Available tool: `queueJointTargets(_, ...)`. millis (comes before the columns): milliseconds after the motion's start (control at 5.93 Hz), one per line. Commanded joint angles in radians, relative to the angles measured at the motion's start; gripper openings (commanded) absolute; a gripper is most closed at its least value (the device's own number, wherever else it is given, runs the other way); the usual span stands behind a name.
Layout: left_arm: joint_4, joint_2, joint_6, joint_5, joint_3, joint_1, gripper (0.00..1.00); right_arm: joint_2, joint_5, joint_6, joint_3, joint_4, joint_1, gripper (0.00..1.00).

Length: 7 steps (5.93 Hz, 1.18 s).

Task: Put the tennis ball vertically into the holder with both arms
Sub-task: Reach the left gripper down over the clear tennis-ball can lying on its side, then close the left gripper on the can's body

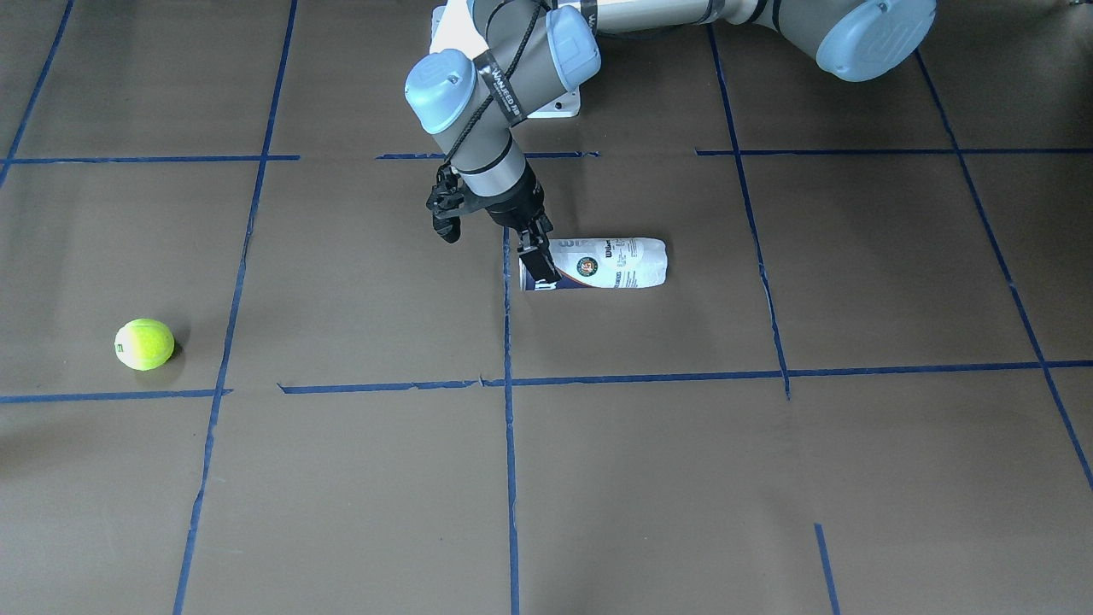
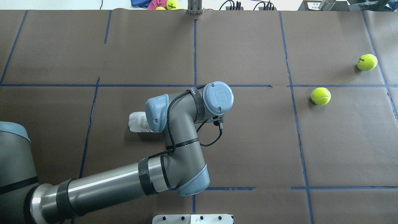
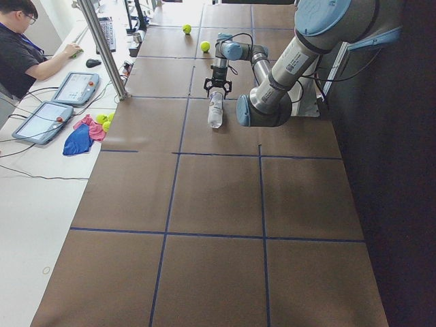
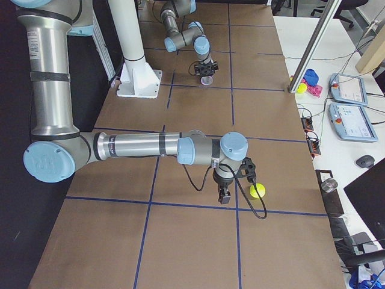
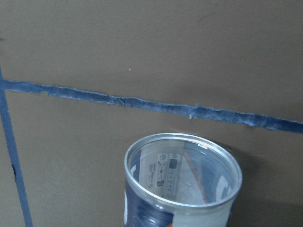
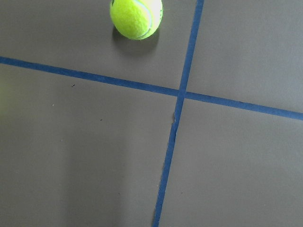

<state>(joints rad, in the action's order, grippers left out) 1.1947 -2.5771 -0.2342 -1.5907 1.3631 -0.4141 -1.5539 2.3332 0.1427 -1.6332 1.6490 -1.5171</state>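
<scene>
The holder [image 1: 610,263] lies on its side on the brown table, open end towards the table's middle. My left gripper [image 1: 538,265] points down at that open end with a finger on each side of the can, and looks open. The left wrist view looks into the can's mouth [image 5: 182,175]. In the overhead view the left arm hides most of the can [image 2: 136,122]. Two tennis balls [image 2: 321,95] [image 2: 367,62] lie far right. My right gripper [image 4: 224,195] hangs beside one ball [image 4: 257,191]. It is open. A ball [image 6: 136,19] shows in the right wrist view.
Blue tape lines [image 1: 510,478] grid the table. The white pedestal [image 4: 135,66] stands at the robot's side. An operator [image 3: 20,48], tablets, a metal post [image 3: 102,48] and spare balls with cloths [image 3: 88,126] are along the far desk.
</scene>
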Motion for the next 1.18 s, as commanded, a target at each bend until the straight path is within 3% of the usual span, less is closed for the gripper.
queueJointTargets(0, 0.059, 0.0, 0.004, 0.0, -0.048, 0.003, 1.0, 0.0, 0.0, 0.0, 0.003, 0.0, 0.0, 1.0)
queueJointTargets(506, 0.091, 0.025, 0.006, 0.0, -0.05, 0.015, 0.97, 0.0, 0.0, 0.0, 0.003, 0.0, 0.0, 1.0)
queueJointTargets(674, 0.089, 0.025, 0.006, -0.002, -0.05, 0.015, 0.84, 0.0, 0.0, 0.0, 0.003, 0.0, 0.0, 1.0)
queueJointTargets(1011, 0.085, 0.023, 0.007, -0.002, -0.045, 0.014, 0.74, 0.0, 0.0, 0.0, 0.001, 0.0, 0.0, 1.0)
